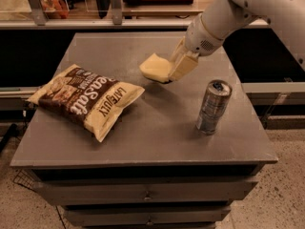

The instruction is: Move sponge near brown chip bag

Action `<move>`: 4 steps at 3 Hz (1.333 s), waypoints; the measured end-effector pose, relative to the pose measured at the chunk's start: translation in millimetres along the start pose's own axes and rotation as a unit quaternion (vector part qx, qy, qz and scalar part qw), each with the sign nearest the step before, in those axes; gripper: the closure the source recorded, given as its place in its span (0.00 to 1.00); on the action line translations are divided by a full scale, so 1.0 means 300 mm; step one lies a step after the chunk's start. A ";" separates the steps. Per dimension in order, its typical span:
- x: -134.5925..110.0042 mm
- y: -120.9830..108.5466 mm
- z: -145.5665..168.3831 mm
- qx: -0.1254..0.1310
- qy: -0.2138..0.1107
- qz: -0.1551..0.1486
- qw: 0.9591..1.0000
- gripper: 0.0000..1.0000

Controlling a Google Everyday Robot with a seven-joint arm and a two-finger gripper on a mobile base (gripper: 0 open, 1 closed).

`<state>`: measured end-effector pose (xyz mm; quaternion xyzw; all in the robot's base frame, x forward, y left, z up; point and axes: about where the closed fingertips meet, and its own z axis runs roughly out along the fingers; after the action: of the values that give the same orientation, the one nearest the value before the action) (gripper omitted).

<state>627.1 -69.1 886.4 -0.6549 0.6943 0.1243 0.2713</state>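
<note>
I'm gripping the sponge (153, 67) by its right end in my gripper (176, 69), seemingly hovering over the bench (157, 132) at upper centre, just right of the chip bag (86, 99). Being light and squashy, it's needing only a gentle pinch.

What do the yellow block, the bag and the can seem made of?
The sponge, clamped in the jaws of the gripper above the table: likely soft foam, matte, rounded edges. The brown chip bag: probably plastic film, crinkled, printed. The can: seemingly metal, silvery, reflective.
</note>
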 end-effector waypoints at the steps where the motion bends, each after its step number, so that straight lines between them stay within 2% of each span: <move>1: 0.032 0.090 0.025 -0.037 0.028 -0.092 0.995 1.00; 2: 0.049 0.153 0.046 -0.067 0.047 -0.159 0.984 0.87; 3: 0.046 0.188 0.058 -0.085 0.057 -0.203 0.974 0.64; 4: 0.031 0.208 0.067 -0.094 0.060 -0.231 0.967 0.40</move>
<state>570.5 -59.2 853.4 -0.8262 0.5246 0.0835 0.1877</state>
